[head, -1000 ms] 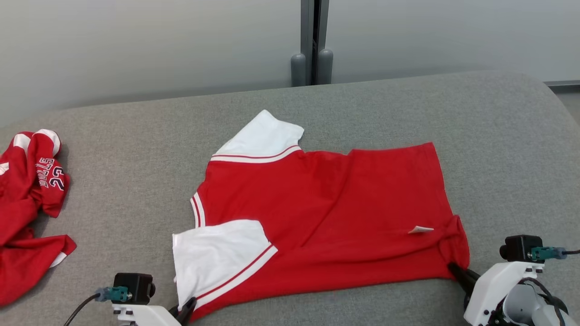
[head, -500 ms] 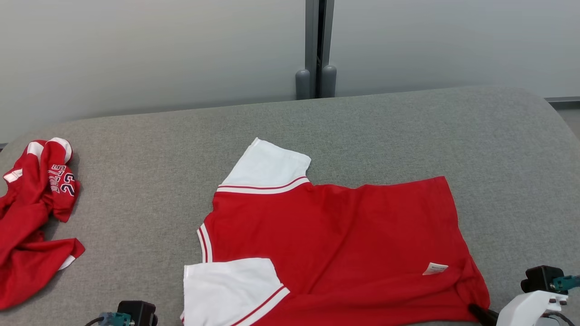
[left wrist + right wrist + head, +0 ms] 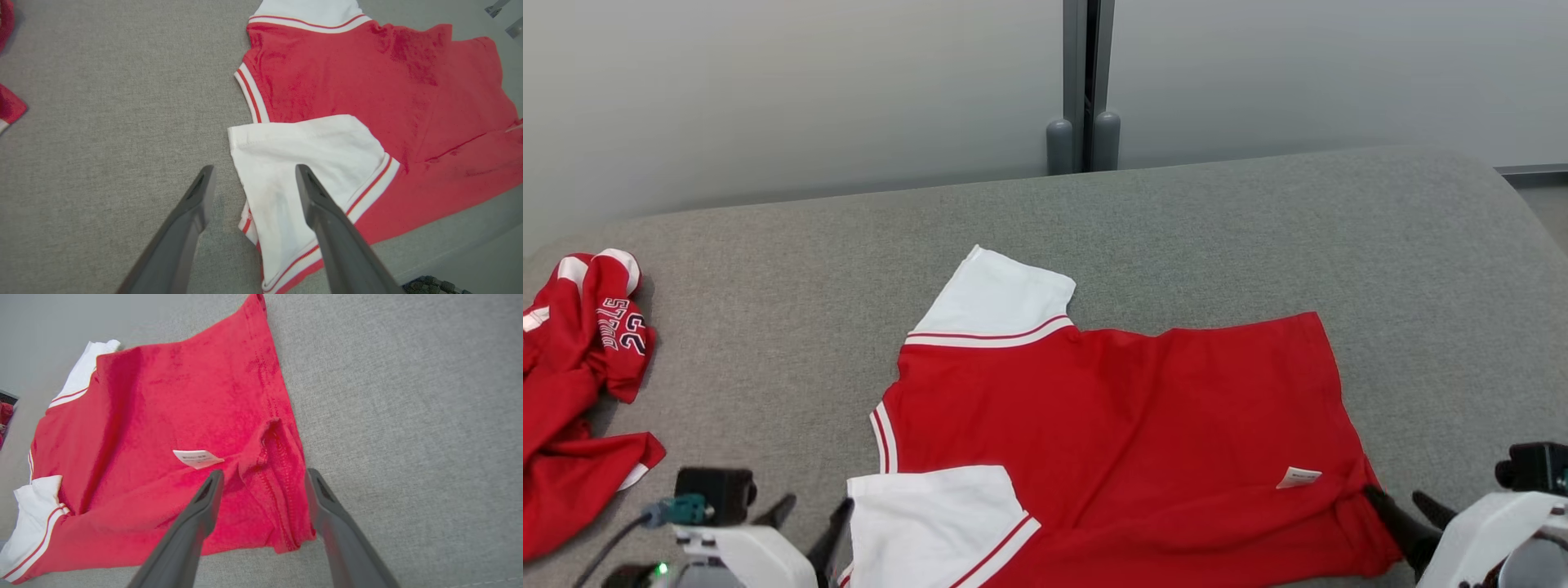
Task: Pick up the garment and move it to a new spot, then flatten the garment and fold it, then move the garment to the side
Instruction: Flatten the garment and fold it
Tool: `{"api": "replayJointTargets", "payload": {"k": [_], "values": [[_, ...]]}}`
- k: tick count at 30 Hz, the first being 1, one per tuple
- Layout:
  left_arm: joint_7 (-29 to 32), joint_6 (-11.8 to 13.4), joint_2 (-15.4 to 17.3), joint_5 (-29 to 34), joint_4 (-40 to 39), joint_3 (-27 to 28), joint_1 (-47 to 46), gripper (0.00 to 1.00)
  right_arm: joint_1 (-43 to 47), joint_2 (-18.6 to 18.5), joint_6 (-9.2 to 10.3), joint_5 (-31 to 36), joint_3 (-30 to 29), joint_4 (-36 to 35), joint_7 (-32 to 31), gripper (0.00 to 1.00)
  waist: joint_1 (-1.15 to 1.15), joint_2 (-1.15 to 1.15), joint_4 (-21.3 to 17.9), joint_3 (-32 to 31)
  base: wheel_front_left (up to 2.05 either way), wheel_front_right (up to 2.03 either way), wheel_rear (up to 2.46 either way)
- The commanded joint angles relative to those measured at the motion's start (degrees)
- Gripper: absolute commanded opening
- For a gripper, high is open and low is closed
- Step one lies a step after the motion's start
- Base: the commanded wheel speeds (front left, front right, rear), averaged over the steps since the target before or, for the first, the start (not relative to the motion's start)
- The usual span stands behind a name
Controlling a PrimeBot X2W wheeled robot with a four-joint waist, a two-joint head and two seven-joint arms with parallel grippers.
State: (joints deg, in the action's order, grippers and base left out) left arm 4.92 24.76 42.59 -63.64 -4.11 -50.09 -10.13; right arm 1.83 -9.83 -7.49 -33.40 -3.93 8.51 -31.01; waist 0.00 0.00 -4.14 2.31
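Shirt [image 3: 1119, 441] flat on grey cushion [image 3: 1258, 212]. Left gripper [image 3: 813, 513] spread, astride white sleeve [image 3: 302, 163] edge. Right gripper [image 3: 1398, 498] spread, over bunched hem corner [image 3: 278, 465].

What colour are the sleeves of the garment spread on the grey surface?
White sleeves, edged with a thin red stripe; clearest in the left wrist view.

Garment [image 3: 1127, 433]: near edge off-frame below.
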Motion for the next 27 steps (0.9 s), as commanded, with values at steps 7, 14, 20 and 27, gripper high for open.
{"api": "replayJointTargets", "payload": {"k": [7,14,20,27], "values": [[4.09,-3.45,4.04,4.75,-0.26,0.97,-12.1,1.0,-6.53,1.62,0.0,4.63,-4.82,-6.05,0.66,1.0,0.0,0.0,-0.6,3.39,0.0,0.0,0.0],[12.5,-13.02,1.8,4.39,7.22,1.49,-27.85,1.0,-18.44,4.58,-0.01,9.42,-6.73,-0.42,4.27,1.0,0.0,0.0,-2.4,9.79,0.0,0.0,0.0],[20.77,-21.06,-1.57,3.89,16.72,0.06,-39.6,1.0,-27.69,5.74,-0.01,9.98,-4.14,7.43,3.9,1.0,0.0,0.0,-4.55,15.08,0.0,0.0,0.0],[29.68,-28.64,-5.51,2.17,27.22,-1.4,-50.87,1.0,-37.83,6.4,-0.01,8.4,0.38,15.92,2.54,1.0,0.0,0.0,-7.12,21.0,0.0,0.0,0.0]]}}
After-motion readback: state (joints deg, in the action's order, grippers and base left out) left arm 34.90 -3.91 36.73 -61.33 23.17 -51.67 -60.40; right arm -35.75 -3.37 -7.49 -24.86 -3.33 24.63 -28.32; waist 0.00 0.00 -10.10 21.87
